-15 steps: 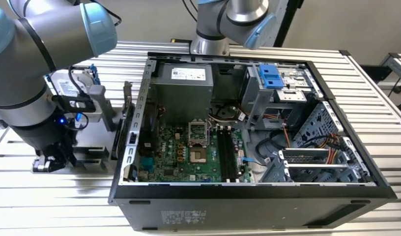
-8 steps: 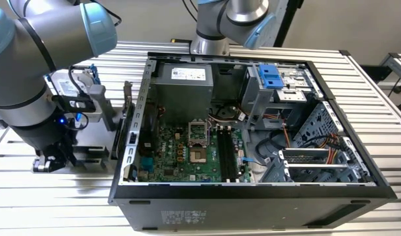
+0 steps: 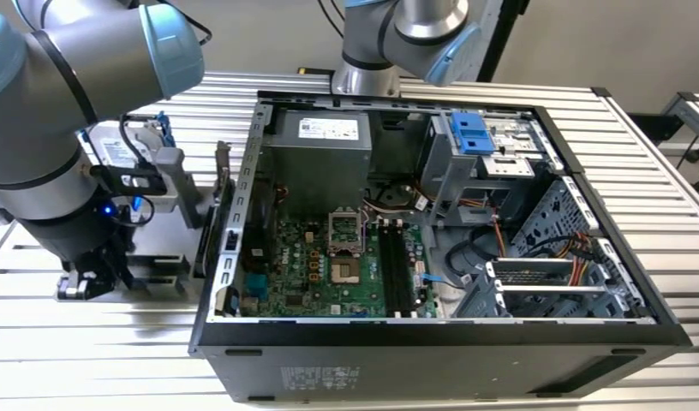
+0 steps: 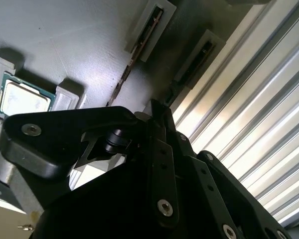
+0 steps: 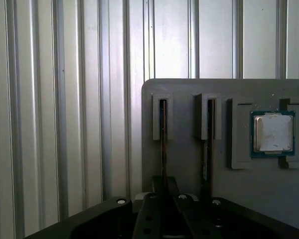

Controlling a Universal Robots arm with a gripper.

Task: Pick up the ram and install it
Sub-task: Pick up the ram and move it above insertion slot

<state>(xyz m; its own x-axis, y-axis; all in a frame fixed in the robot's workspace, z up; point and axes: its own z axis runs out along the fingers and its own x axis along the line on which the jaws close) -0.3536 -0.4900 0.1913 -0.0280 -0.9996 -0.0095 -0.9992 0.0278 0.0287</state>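
- The black robot hand (image 3: 89, 281) is hanging low at the exterior view's left, over the ribbed metal table (image 3: 52, 342); I cannot tell its opening.
- The thin, dark-edged ram (image 5: 163, 149) is standing edge-on in a grey slotted holder (image 5: 189, 89), at the hand.

Ram (image 5: 163, 152) lower end behind hand (image 5: 164, 191)

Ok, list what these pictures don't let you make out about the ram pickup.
1. Ram: edge-on in its slot on the tray in the first wrist view, chips hidden; near end behind the gripper.
2. Tray: in the exterior view, mostly blocked by the arm.
3. Memory slots: too small in the exterior view to judge their latches.
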